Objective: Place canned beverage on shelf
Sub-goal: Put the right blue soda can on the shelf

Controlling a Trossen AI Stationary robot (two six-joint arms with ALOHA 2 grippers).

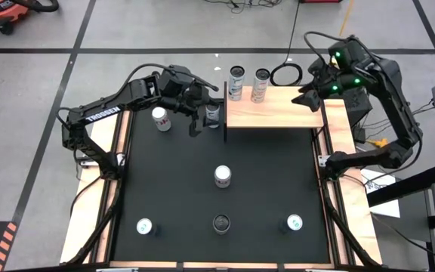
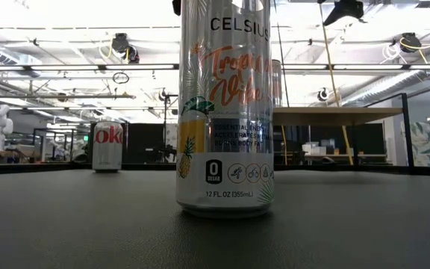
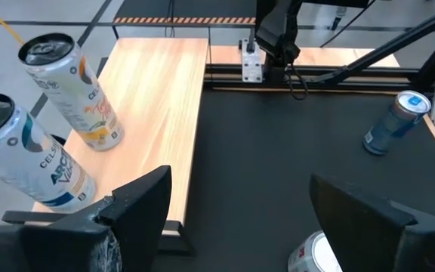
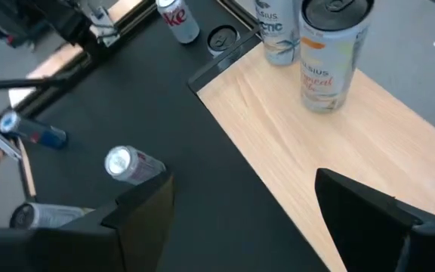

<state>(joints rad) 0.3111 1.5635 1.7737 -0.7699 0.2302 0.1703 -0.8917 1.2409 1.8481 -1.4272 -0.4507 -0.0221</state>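
Observation:
The light-wood shelf [image 1: 278, 109] stands at the far right of the black mat [image 1: 172, 189]. Two Celsius cans [image 1: 236, 81] [image 1: 260, 85] stand upright on its far edge, and they also show in the left wrist view [image 3: 78, 94] [image 3: 21, 159]. A dark-topped can [image 1: 213, 113] stands on the mat against the shelf's left edge [image 4: 221, 38]. My left gripper [image 1: 200, 113] [image 3: 236, 189] is open just left of this can, which is hidden in the left wrist view. My right gripper [image 1: 306, 100] [image 4: 244, 181] is open and empty above the shelf's right part.
A Diet Coke can [image 1: 161, 119] stands left of my left gripper. A silver can [image 1: 223, 176] stands mid-mat. Three more cans stand along the near edge [image 1: 144, 226] [image 1: 221, 224] [image 1: 294, 223]; the middle one fills the low view [image 2: 224, 112]. The shelf's middle [image 4: 300, 151] is bare.

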